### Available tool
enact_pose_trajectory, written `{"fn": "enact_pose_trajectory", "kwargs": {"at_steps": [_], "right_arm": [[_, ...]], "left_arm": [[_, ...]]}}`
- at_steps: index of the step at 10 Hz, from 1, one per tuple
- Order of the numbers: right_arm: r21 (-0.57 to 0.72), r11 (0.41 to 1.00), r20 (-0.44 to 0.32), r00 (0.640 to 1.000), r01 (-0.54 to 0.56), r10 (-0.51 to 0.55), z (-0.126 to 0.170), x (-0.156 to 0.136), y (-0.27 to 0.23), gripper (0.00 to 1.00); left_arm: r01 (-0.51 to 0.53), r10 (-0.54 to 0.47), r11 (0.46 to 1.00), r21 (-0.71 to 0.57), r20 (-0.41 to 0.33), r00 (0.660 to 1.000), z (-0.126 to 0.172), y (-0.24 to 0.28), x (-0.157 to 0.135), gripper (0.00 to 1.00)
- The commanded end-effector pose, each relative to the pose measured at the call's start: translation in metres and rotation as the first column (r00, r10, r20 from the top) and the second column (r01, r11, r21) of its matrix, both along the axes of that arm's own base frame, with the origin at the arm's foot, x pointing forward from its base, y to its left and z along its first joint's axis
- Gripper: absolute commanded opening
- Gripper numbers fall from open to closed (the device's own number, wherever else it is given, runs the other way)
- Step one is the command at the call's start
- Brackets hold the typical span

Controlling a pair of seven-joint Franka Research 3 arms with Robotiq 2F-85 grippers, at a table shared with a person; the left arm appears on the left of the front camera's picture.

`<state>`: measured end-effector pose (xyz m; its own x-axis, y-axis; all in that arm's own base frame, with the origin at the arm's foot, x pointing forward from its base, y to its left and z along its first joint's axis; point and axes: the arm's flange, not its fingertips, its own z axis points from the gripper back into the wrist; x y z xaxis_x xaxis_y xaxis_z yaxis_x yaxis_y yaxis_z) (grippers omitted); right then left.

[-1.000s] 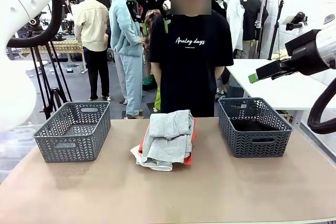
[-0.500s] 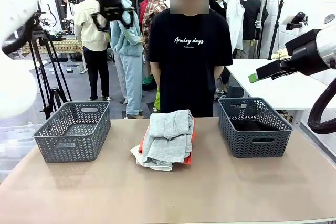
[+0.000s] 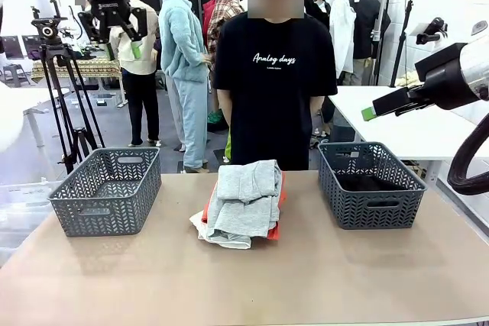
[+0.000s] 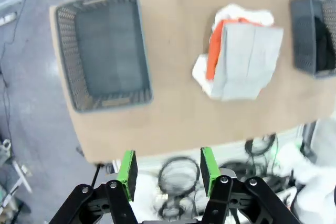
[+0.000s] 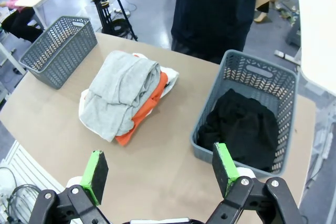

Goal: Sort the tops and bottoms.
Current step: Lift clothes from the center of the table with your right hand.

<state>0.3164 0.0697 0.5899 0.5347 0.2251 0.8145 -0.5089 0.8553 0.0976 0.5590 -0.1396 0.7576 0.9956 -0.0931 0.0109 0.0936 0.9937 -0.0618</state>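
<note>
Sorting stands at a pick not yet begun: both arms are raised clear of the counter (image 3: 244, 288) and neither carries anything. The left fingers (image 4: 127, 169) are parted with only air between the green pads. The right fingers (image 5: 224, 167) are spread wide and likewise empty.

The tops lie in one folded stack at the middle of the counter, well below and ahead of both sets of fingers. From the right wrist, the stack sits beyond the finger at picture left. The basket holding a black garment (image 5: 239, 124) sits beyond the other finger. From the left wrist, the stack falls past the finger at picture right, and the empty basket (image 3: 107, 208) past the finger at picture left.

The light grey top (image 3: 246, 196) is uppermost. The orange top (image 5: 137, 124) shows along the stack's edges beneath it. The white top (image 3: 223, 240) peeps out at the bottom, on the corner nearest you.

The stack's long axis appears to run across the counter's depth, from your side toward the person (image 3: 275, 89) standing at the far edge. Which end of any top is collar or hem cannot be told.

Your next move probably calls for lowering one set of fingers onto the grey layer. Pinch a fold of that layer alone, so the orange one is not dragged along. The empty basket is the likely destination.
</note>
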Motion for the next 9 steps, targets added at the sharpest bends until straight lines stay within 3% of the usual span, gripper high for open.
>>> {"fn": "enact_pose_trajectory", "kwargs": {"at_steps": [1,2,3,4,7,8,9], "right_arm": [[0.023,1.0,-0.006,1.0,-0.01,0.01,-0.002,0.001,0.001,1.0],[0.023,1.0,-0.006,1.0,-0.01,0.01,-0.002,0.001,0.001,1.0],[0.023,1.0,-0.006,1.0,-0.01,0.01,-0.002,0.001,0.001,1.0],[0.023,1.0,-0.006,1.0,-0.01,0.01,-0.002,0.001,0.001,1.0],[0.023,1.0,-0.006,1.0,-0.01,0.01,-0.002,0.001,0.001,1.0],[0.023,1.0,-0.006,1.0,-0.01,0.01,-0.002,0.001,0.001,1.0],[0.023,1.0,-0.006,1.0,-0.01,0.01,-0.002,0.001,0.001,1.0]], "left_arm": [[-0.033,0.051,0.993,0.109,-0.168,0.984,-0.197,0.042,-0.18,0.64],[-0.048,0.092,0.983,0.179,-0.245,0.965,-0.226,0.045,-0.178,0.64],[-0.083,0.111,0.985,0.154,-0.184,0.977,-0.217,0.029,-0.166,0.64],[-0.026,0.045,0.995,0.101,-0.187,0.981,-0.026,0.007,-0.016,0.64],[-0.026,0.045,0.995,0.101,-0.187,0.981,-0.026,0.007,-0.016,0.64],[-0.04,0.066,0.991,0.125,-0.204,0.977,-0.038,0.005,-0.02,0.64],[0.038,0.014,0.984,0.176,-0.283,0.959,-0.073,0.011,-0.016,0.64]]}}
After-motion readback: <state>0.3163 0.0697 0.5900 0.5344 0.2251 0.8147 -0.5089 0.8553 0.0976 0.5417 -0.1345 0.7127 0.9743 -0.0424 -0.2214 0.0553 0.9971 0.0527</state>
